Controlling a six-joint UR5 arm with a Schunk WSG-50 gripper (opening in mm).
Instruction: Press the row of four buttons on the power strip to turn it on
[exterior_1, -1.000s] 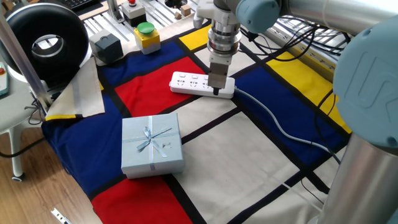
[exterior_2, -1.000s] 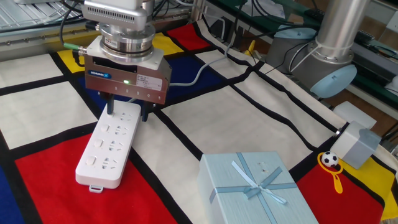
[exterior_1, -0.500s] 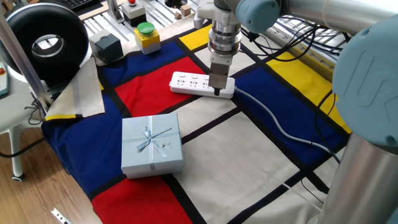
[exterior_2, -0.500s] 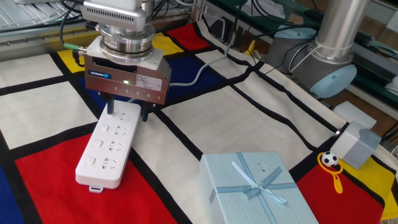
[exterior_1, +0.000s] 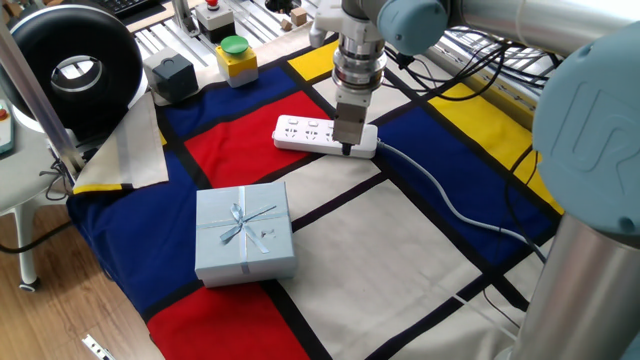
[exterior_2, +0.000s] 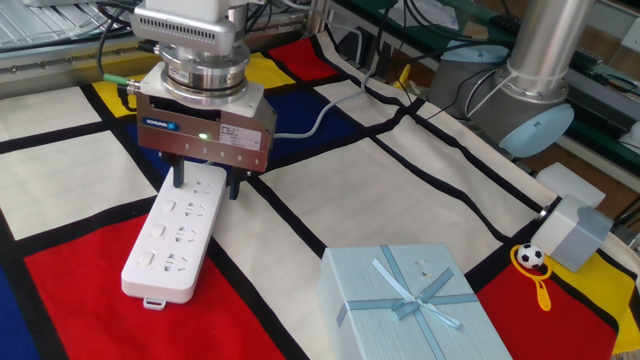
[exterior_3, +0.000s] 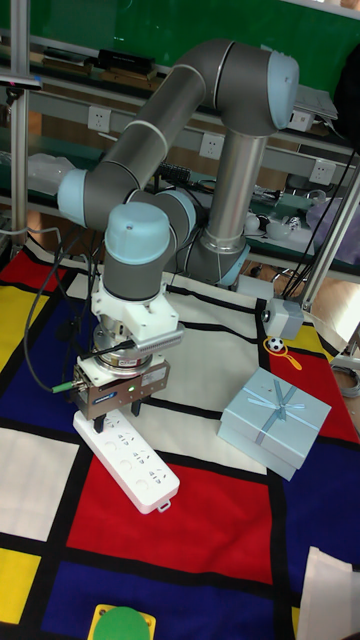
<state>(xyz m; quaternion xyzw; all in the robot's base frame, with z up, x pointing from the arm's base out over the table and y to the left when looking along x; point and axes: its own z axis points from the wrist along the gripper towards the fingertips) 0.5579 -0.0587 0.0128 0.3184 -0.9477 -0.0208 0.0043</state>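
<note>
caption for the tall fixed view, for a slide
UR5 gripper poised over the cable end of the white power strip on a colour-block cloth, a pale blue gift box nearby.

- The table wears a cloth (exterior_1: 400, 250) of red, blue, yellow and white blocks edged in black.
- On it lie the power strip (exterior_2: 176, 233), a pale blue gift box (exterior_1: 243, 233), a yellow box with a green button (exterior_1: 236, 56) and a small ball toy (exterior_2: 531, 258).
</note>
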